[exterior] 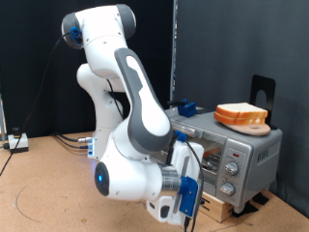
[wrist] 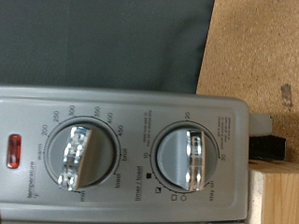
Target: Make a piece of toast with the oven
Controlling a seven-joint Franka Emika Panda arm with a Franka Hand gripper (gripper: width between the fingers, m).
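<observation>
Knob step, I judge: my gripper [exterior: 183, 215] is low beside the oven [exterior: 224, 153], facing its knobs [wrist: 192, 159]. Fingers' spread: can't tell. Needs squaring on one.

Blocked in front of the oven [exterior: 232, 145] by the arm [exterior: 145, 116]; open floor [exterior: 48, 184] along its far edge.

Arm [exterior: 135, 116] hides oven [exterior: 241, 155] door and interior; gripper fingers above exterior view's bottom edge; wrist view cuts control panel [wrist: 121, 154], dial lettering blurred.
</observation>
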